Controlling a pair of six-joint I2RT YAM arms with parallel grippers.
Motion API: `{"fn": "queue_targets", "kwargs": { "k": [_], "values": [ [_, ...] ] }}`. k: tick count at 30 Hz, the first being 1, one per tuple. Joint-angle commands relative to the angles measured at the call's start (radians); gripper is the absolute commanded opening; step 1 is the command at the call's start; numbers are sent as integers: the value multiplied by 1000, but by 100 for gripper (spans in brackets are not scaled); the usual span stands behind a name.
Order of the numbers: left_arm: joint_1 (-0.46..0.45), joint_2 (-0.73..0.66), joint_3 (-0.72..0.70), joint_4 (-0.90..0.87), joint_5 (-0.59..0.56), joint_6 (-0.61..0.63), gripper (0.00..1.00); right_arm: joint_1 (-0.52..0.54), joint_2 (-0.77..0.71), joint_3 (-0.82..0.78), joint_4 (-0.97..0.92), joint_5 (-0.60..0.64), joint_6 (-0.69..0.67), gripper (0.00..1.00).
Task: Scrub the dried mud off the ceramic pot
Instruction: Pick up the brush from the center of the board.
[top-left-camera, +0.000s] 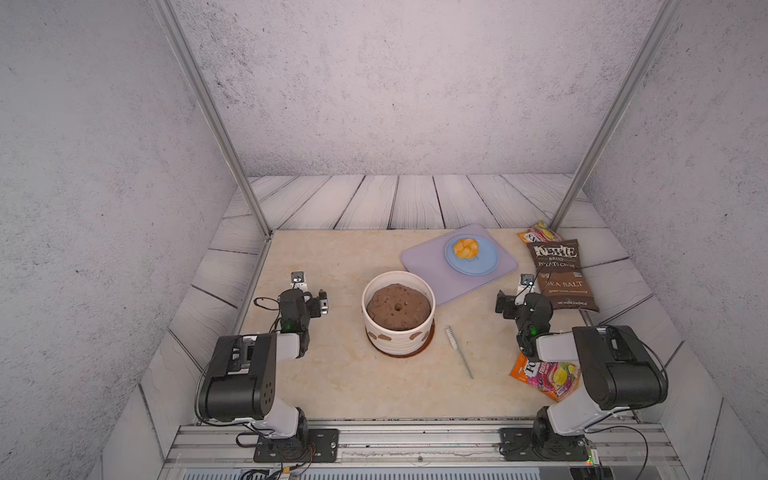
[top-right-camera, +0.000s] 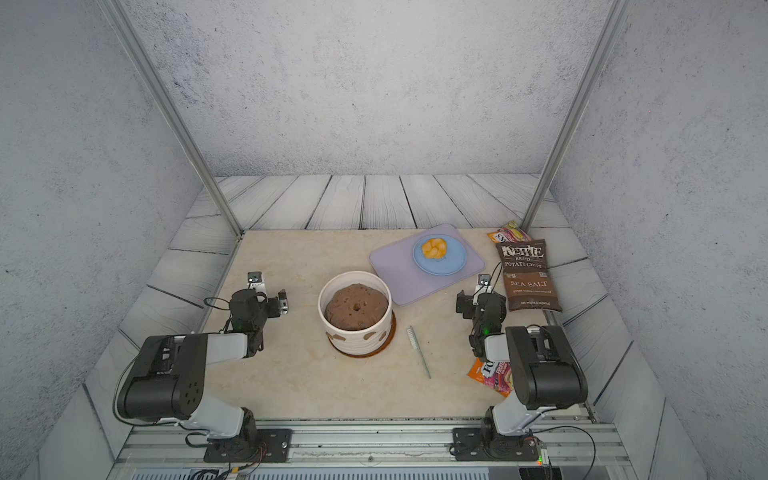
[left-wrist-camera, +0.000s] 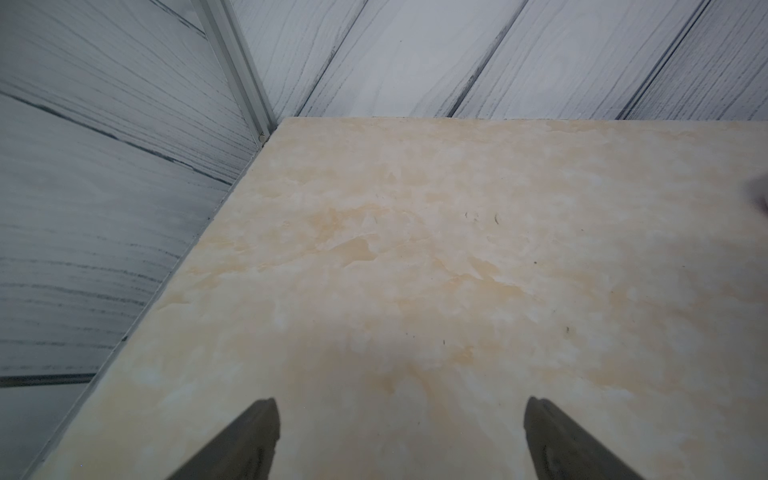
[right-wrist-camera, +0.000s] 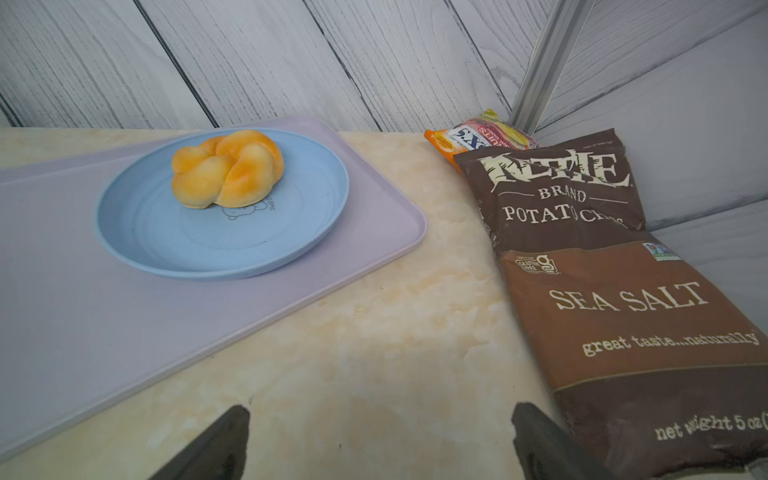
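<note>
The ceramic pot (top-left-camera: 399, 344) (top-right-camera: 356, 343) stands mid-table on a brown saucer, cream-white and filled with a domed soil mound. Brown patches of dried mud (top-left-camera: 376, 336) (top-right-camera: 334, 336) dot its near wall. A slim grey brush (top-left-camera: 459, 351) (top-right-camera: 419, 351) lies flat on the table just right of the pot. My left gripper (top-left-camera: 311, 291) (top-right-camera: 269, 290) (left-wrist-camera: 401, 405) hovers open left of the pot over bare tabletop. Right of the pot, my right gripper (top-left-camera: 514, 291) (top-right-camera: 471, 291) (right-wrist-camera: 380, 409) also stands open, holding nothing. Neither wrist view shows the pot.
Behind the pot a lilac tray (top-left-camera: 436, 286) (right-wrist-camera: 124, 324) carries a blue plate (top-left-camera: 488, 266) (right-wrist-camera: 166, 249) with a bun (right-wrist-camera: 228, 168). A Kettle chips bag (top-left-camera: 563, 278) (right-wrist-camera: 615, 291) lies at the right edge, close to my right gripper. Snack packets (top-left-camera: 544, 376) lie at the back right (top-left-camera: 540, 232) and under my right arm.
</note>
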Motion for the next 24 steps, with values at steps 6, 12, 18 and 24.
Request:
{"fn": "queue_targets", "kwargs": {
  "k": [6,12,18,24],
  "values": [
    [-3,-6,14,-2,-14,9,98,-4,-13,13,-6,17,7,99],
    [-4,-81,47,-111,-21,6,98,-3,-77,31,-82,16,7,99],
    [-10,-260,131,-402,-39,-47,98,-3,-265,105,-375,-107,-6,99],
    [-26,-374,333,-823,10,-277,98,26,-465,265,-837,-274,233,99]
  ]
}}
